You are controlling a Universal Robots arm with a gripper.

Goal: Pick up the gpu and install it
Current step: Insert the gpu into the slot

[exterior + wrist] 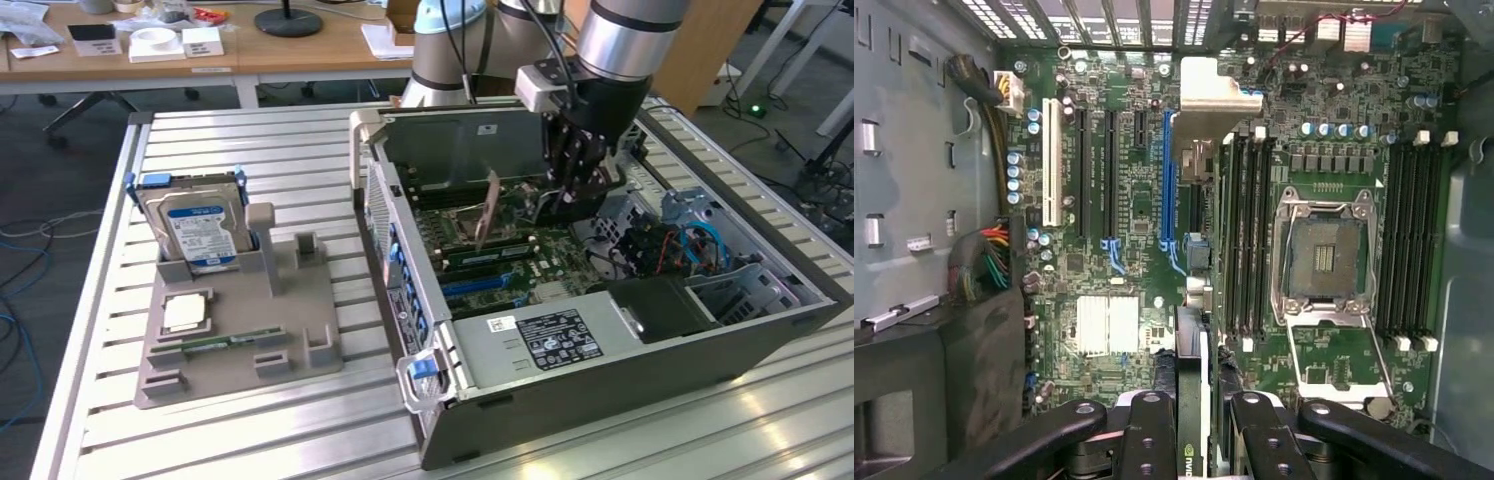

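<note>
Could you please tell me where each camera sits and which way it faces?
Exterior view: off the arm, above the table, looking down at an angle into the open computer case; the arm and its gripper show, reaching inside.
Wrist view: on the wrist, looking straight down at the motherboard; two fingers show, gripping the graphics card edge-on.
Shared: the motherboard with its memory slots and processor socket.

A big computer case [667,370] lay open on a metal table [240,150], its green board [1144,190] showing. Near it, a grey holder [234,365] held a hard drive [198,232] with a blue label, standing up.
</note>
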